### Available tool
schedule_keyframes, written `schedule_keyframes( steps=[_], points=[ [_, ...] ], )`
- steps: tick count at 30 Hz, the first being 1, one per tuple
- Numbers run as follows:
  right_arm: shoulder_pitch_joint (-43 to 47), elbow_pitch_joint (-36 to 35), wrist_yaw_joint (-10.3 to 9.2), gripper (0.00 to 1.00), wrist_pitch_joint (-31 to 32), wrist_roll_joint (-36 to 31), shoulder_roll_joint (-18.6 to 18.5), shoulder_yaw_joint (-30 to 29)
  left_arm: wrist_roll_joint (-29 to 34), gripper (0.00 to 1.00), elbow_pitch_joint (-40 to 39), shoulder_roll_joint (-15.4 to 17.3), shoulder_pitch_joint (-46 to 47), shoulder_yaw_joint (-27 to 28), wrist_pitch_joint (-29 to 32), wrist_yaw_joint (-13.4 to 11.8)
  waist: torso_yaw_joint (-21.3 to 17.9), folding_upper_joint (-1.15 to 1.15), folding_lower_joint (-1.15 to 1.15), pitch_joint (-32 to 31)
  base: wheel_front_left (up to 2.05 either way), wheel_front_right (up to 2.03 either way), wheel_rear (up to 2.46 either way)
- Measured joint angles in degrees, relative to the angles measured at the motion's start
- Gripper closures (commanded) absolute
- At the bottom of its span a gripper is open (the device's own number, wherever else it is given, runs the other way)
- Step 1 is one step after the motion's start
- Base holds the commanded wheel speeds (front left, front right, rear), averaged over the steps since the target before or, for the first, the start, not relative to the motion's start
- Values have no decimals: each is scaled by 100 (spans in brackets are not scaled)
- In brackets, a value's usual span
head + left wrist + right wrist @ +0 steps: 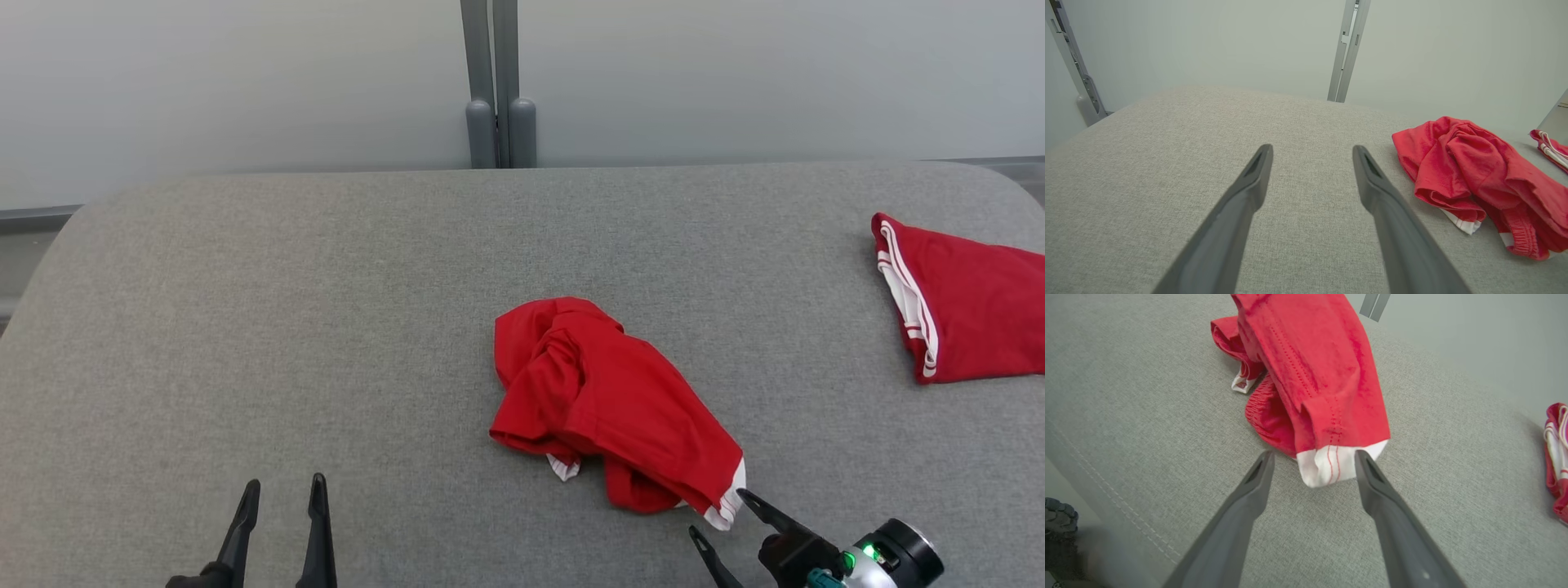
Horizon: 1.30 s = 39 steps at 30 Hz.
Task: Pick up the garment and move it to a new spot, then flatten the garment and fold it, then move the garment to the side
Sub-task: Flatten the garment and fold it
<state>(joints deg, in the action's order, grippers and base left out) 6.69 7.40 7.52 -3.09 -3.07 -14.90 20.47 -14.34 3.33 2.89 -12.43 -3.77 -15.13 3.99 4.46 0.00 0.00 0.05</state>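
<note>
- Head view: on the grey table (245, 327), our crumpled garment (604, 400) lay centre-right.
- Our right gripper (716, 511), fingers apart, bracketed its white hem (1331, 465); our left gripper (285, 482) hung well apart, fingers also spread.
- We judged a shallow pinch could slip off.

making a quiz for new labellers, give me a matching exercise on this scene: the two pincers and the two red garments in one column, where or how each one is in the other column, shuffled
Things
1. left pincer
2. right pincer
3. crumpled garment
4. second red garment

Places or states
A. bunched up near the middle of the grey table
B. open, tips at a white hem
C. lies flatter, at the table's right edge
D. open over bare table, apart from any cloth

Pairs: 1-D, 2-B, 3-A, 4-C
</note>
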Motion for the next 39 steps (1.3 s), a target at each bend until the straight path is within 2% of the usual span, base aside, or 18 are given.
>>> schedule_keyframes(
  steps=[5,6,7,8,11,13,15,19,22,24,28,31,34,39],
  points=[
    [-254,86,0,0,116,-278,-47,45,-26,0,8,-1,142,-63,0,-21,39,0,0,109,0,0,0],
    [-322,111,0,16,190,-341,-76,54,-36,0,10,-1,153,-65,0,-23,45,0,0,135,0,0,0],
    [-383,134,0,55,226,-393,-118,96,-58,0,24,-1,166,-64,0,-29,51,0,0,160,0,0,0],
    [-416,143,0,100,238,-406,-129,112,-59,0,29,-1,175,-64,0,-31,55,0,0,177,0,0,0],
    [-505,103,0,100,485,-356,-127,34,-69,0,41,-1,210,-86,0,-35,75,0,0,217,0,0,0],
    [-526,-104,0,100,714,27,-25,-75,-77,0,42,-1,222,-109,0,-46,94,0,0,229,0,0,0],
    [-531,-472,-2,100,982,667,181,-71,-99,0,48,-1,225,-108,0,-48,106,0,0,227,0,0,0],
    [-727,-1604,-1,100,1839,2514,430,241,-144,0,53,-1,229,-107,0,-104,100,0,0,197,0,0,0],
    [-1024,-2095,-5,100,2485,3577,595,47,-271,0,58,-1,306,-190,0,-148,107,0,0,206,0,0,0],
    [-1298,-2276,-4,100,2817,4047,776,-163,-282,0,62,-4,402,-307,0,-157,144,0,0,217,0,0,0],
    [-1845,-2386,-5,100,3253,4675,1123,-371,-361,0,89,-4,527,-446,0,-205,245,0,0,242,0,0,0],
    [-2224,-2321,-5,100,3435,5009,1190,-459,-402,0,140,-5,605,-566,0,-266,353,0,0,242,0,0,0],
    [-2601,-2119,-5,100,3293,5557,1195,-394,-428,0,170,-4,623,-631,0,-308,443,0,0,211,0,0,0],
    [-3468,-1456,-5,100,2793,6094,1201,-274,-474,0,222,-4,616,-662,0,-379,506,0,0,89,0,0,0]
  ],
)
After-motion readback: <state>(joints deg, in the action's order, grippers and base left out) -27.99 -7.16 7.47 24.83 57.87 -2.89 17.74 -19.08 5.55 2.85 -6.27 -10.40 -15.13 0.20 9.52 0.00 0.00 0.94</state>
